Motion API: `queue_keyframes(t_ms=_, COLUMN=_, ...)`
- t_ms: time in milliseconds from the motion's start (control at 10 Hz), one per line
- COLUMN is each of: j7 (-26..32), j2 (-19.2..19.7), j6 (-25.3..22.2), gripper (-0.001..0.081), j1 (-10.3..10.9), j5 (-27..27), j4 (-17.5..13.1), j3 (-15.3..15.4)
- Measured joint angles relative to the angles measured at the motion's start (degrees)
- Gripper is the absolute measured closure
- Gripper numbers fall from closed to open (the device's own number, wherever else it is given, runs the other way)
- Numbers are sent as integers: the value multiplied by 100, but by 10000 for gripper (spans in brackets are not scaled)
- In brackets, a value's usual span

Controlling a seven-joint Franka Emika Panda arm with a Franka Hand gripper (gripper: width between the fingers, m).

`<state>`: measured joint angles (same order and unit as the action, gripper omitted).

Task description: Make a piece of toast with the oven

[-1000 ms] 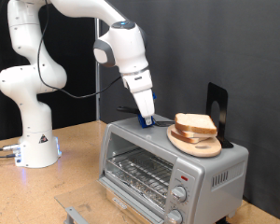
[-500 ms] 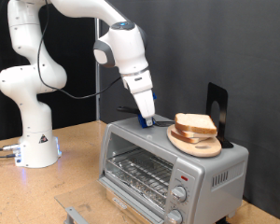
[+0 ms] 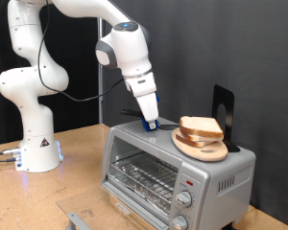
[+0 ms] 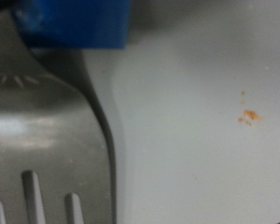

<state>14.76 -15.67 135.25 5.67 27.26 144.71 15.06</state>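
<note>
The silver-grey oven [image 3: 149,161] stands on the wooden table with its glass door folded down open and the wire rack visible inside. A stack of bread slices, the piece of toast [image 3: 202,126] among them, lies on a round wooden plate [image 3: 211,152] on the oven's top. My gripper [image 3: 152,124] points down with its blue fingertips at the oven's top surface, just left of the plate in the exterior view. It holds nothing. The wrist view shows a blue finger pad [image 4: 75,23] close over the grey oven top [image 4: 196,131], with a slotted grey spatula [image 4: 33,191] and an orange crumb [image 4: 249,116].
A black stand [image 3: 224,110] rises behind the plate on the oven. The arm's white base [image 3: 34,144] stands at the exterior view's left on the table [image 3: 82,158]. Two round knobs [image 3: 183,200] are on the oven's front right. A grey metal piece [image 3: 77,219] lies at the bottom edge.
</note>
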Motion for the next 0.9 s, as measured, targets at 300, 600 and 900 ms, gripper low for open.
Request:
queue_keyframes(t_ms=300, j7=0, j2=-19, j6=-3, gripper=-2, j1=-1, j5=4, j4=3, j3=-25)
queue_keyframes(t_ms=600, j7=0, j2=-22, j6=-1, gripper=136, j1=-6, j5=4, j4=3, j3=-39)
queue_keyframes(t_ms=900, j7=-4, j2=-22, j6=7, gripper=273, j1=-26, j5=4, j4=3, j3=-49)
